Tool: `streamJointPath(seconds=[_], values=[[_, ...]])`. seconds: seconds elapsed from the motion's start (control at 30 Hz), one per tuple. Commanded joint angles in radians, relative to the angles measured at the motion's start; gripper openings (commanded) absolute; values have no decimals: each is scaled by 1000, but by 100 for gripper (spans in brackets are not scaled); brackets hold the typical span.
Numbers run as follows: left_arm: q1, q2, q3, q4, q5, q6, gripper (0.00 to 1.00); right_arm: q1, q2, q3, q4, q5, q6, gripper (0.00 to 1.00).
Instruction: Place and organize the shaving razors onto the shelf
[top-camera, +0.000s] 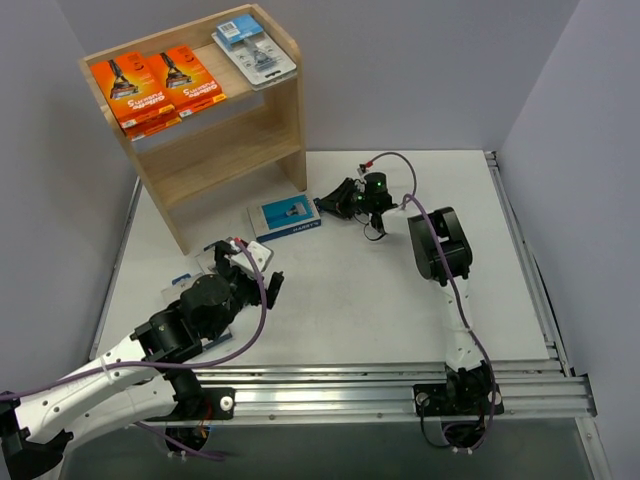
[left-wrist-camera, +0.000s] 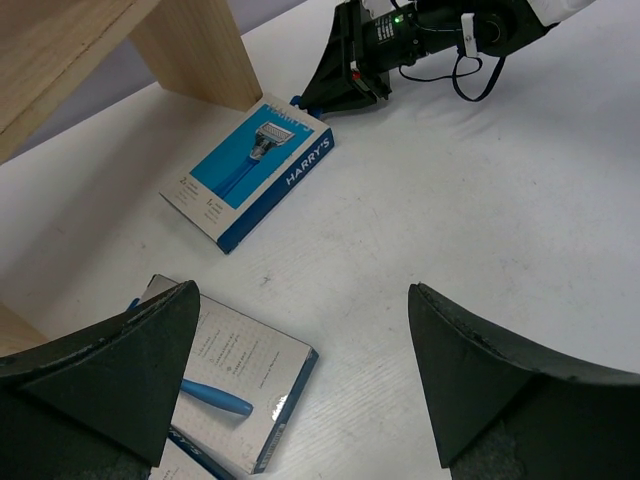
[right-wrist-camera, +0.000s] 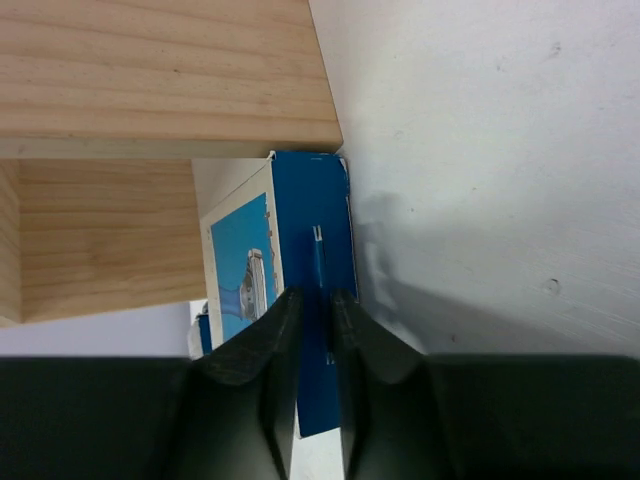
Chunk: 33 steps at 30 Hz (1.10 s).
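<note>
Low on the table, the right gripper is turned on its side with its nose at the right end of the Harry's box. Jaws are pulled in to a narrow slit, and the box's blue edge shows through it. Can't tell whether it's actually clamping the box or only touching it.

That box lies flat, picture side up, just beside the front right foot of the shelf.

Over the near-left part of the table, the left gripper is spread wide with nothing between its fingers. It hangs high above a second grey-and-blue box, which lies flat with its blue-razor print up, well apart from the Harry's box. Another blue edge pokes out under that box at the bottom of the left wrist view. Too little of it shows to identify.

Shelf top tier:
- Two orange packs sit side by side on the left, with more orange showing below their front edges.
- The clear blister pack lies at the right end.
</note>
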<state>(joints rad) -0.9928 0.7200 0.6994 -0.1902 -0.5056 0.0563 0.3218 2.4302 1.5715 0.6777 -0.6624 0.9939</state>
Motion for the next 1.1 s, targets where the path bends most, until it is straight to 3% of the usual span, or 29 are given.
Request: streamJointPath(seconds=[0.0, 0.27, 0.43, 0.7, 1.07], values=[[6, -8, 9, 32, -25, -9, 94, 13, 12, -7, 118, -32, 60, 13], [6, -16, 8, 28, -53, 4, 94, 31, -26, -80, 238, -77, 130, 0], [5, -39, 11, 20, -91, 16, 94, 48, -118, -194, 302, -91, 144, 0], [2, -79, -9, 40, -125, 23, 94, 62, -356, -552, 537, -46, 189, 0], [-9, -76, 2, 21, -204, 33, 94, 137, -637, -732, 399, 38, 92, 0]])
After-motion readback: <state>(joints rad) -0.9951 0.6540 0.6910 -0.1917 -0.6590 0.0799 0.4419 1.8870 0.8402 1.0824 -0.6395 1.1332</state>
